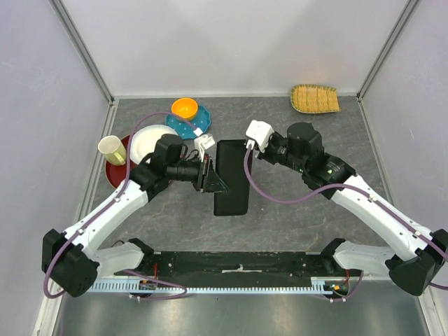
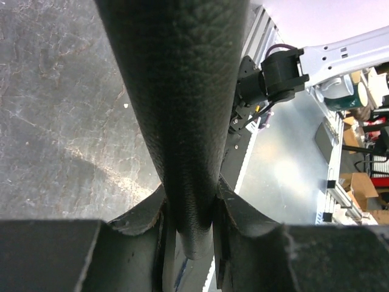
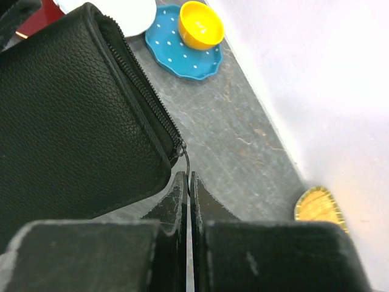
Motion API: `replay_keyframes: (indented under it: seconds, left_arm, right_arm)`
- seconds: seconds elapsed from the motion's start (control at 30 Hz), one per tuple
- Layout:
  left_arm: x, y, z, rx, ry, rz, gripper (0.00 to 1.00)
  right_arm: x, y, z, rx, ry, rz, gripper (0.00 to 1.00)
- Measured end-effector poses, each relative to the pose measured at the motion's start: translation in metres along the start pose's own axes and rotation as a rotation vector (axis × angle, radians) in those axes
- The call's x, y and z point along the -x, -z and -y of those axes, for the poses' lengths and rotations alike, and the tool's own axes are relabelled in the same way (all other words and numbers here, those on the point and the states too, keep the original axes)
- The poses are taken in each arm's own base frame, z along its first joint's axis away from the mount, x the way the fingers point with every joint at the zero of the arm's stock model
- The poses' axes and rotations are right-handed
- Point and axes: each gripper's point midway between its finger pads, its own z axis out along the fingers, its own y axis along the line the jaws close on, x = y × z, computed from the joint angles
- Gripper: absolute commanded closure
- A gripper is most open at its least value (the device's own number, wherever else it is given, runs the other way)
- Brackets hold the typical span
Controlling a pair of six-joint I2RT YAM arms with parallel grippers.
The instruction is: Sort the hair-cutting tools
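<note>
Held: your left fingers [image 2: 137, 222] clamp the black rectangular grained zip case [image 1: 231, 178], which extends ahead between them. Your right fingers [image 3: 170, 204], pressed closed, pinch its thin zip pull [image 3: 184, 159]. Whereabouts of combs, scissors: cannot tell.

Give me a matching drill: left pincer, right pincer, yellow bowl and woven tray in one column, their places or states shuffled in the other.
1. left pincer
2. right pincer
3. yellow bowl
4. woven tray

A. on the blue plate
B. shut on the zip pull
C. alone in the far right corner
D. clamped on the edge of the black case

Pairs: 1-D, 2-B, 3-A, 4-C.
</note>
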Motion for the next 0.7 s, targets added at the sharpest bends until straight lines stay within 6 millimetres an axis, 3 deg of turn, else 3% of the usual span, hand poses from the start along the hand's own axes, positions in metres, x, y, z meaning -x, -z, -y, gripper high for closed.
replay_keyframes:
  seconds: [0.23, 0.7]
  left_arm:
    - [0.002, -0.009, -0.010, 0.013, -0.043, -0.065, 0.98]
    - [-0.020, -0.033, -0.008, 0.001, -0.068, -0.217, 0.98]
  right_arm:
    - [-0.004, 0.001, 0.010, 0.035, 0.191, -0.044, 1.00]
    - [0.001, -0.006, -0.006, 0.219, 0.330, -0.021, 1.00]
